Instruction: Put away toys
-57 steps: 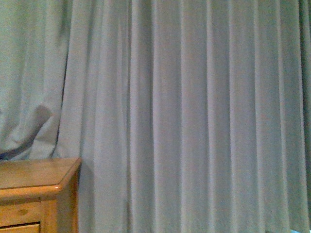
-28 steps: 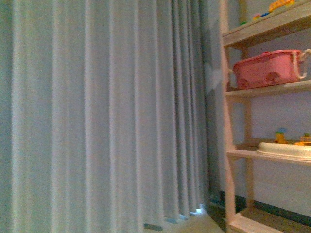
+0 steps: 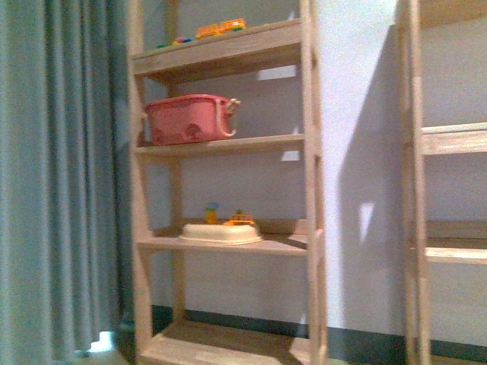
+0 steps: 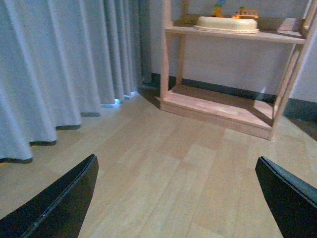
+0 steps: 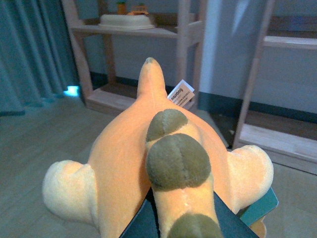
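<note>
Swung off the curtain (image 3: 61, 182), the front view now faces the shelf (image 3: 310, 190), before which the right gripper (image 5: 183, 225) clamps the plush (image 5: 129, 163) and the left gripper (image 4: 176, 198) hangs spread and empty; best close in squarely, grip firm, towards a bare board of that shelf

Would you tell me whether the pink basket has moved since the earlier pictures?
No: the basket sits on the same shelf; only the camera turned right.

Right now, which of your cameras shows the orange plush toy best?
The right wrist view: the orange plush toy fills the frame, its paper tag showing. The front view shows only shelves and curtain, the left wrist view floor, curtain and shelves; neither shows the toy.
</note>
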Controlling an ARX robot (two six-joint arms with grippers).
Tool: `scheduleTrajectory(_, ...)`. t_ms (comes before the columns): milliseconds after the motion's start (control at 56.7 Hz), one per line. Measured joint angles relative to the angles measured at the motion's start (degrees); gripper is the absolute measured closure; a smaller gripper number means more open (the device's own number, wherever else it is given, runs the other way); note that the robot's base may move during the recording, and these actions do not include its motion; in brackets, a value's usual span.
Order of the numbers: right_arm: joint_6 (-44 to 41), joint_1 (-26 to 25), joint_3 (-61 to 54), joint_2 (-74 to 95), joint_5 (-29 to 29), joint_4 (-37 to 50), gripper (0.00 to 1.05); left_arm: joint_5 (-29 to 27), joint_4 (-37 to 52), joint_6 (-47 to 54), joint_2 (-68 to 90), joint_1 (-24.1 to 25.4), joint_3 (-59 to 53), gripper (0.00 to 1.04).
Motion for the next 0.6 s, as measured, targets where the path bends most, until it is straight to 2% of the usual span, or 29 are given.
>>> scheduleTrajectory(600,0.00,-0.09,0.00,0.02,0.55,-0.02,0.98,0.15,0.04,0.02,0.00,-0.09,0.00,0.06)
